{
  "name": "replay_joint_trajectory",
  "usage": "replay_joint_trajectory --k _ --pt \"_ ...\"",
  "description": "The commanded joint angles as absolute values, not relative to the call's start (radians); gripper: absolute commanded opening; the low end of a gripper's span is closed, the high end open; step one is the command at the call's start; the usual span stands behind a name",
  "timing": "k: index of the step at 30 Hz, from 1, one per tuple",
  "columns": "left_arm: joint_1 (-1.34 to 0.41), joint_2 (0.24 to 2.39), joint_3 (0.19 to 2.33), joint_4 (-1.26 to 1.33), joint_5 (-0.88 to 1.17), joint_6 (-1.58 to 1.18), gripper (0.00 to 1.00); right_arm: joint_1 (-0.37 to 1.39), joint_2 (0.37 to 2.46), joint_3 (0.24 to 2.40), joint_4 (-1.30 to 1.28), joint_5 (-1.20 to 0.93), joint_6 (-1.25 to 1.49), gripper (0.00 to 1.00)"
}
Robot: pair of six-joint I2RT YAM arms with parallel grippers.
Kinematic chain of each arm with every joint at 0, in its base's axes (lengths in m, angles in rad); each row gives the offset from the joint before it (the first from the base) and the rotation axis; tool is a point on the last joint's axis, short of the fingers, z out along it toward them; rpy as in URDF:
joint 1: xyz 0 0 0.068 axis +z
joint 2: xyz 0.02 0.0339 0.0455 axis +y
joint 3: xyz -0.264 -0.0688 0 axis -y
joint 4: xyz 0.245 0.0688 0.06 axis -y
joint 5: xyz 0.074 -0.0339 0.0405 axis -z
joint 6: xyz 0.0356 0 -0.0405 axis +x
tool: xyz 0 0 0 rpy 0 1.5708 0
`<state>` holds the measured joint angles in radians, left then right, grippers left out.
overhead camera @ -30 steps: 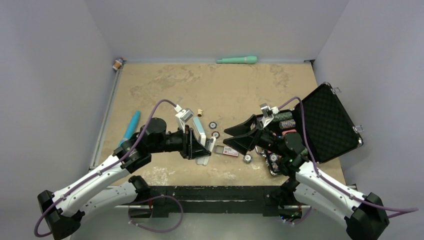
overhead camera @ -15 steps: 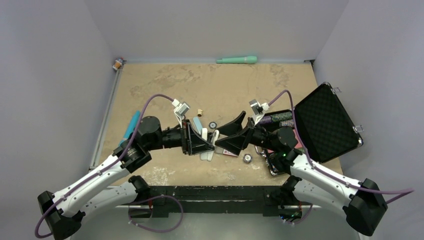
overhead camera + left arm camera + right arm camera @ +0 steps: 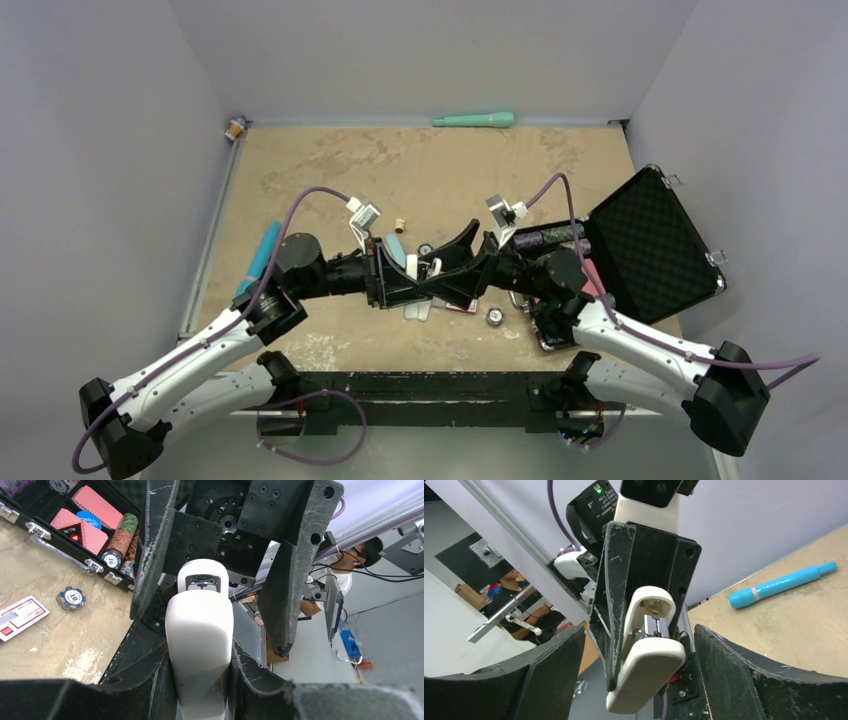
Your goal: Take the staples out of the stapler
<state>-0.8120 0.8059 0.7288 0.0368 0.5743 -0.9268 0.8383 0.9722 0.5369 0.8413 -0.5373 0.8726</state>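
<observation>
Mid-frame above the tan desk (image 3: 450,170), the left claw (image 3: 200,672) clamps the slim white plastic stapler (image 3: 200,625) while the right claw (image 3: 220,575), spread wide, flanks its tip; next it likely must pinch out the staples.

Reads "10" on the blue-and-white poker chip (image 3: 71,598) lying on the worktop (image 3: 45,650), just outside the latched edge of the black case (image 3: 59,553). Shows "10" again on the end chip (image 3: 111,558) of the stacked row inside that case, near the edge. Bears "SMALL" over a half-hidden word ending "ND" on the blue disc (image 3: 90,520) deeper in the case. Carries a red heart and white letters, not surely legible, on the black marker (image 3: 74,531) just beside the disc. Has print too small to read on the red-and-white label (image 3: 20,616), farther from the case than the loose chip.
</observation>
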Motion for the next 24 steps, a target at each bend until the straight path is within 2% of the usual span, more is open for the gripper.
replay_joint_trajectory --k 1,12,16,17,21,24 --pt "-0.809 0.790 0.726 0.123 0.587 -0.947 0.00 0.856 0.986 0.583 0.933 -0.498 0.870 0.80" --pt "-0.808 0.773 0.707 0.152 0.581 -0.961 0.00 0.868 1.014 0.558 0.981 -0.424 0.904 0.58" --pt "-0.808 0.770 0.699 0.163 0.578 -0.963 0.00 0.872 1.035 0.555 1.001 -0.427 0.915 0.46" --pt "-0.809 0.770 0.696 0.166 0.576 -0.964 0.00 0.873 1.041 0.556 1.005 -0.428 0.917 0.40" --pt "-0.809 0.767 0.688 0.174 0.569 -0.972 0.00 0.880 1.060 0.560 1.006 -0.433 0.918 0.30" --pt "-0.809 0.760 0.684 0.175 0.558 -0.978 0.00 0.886 1.074 0.562 1.006 -0.441 0.916 0.16"
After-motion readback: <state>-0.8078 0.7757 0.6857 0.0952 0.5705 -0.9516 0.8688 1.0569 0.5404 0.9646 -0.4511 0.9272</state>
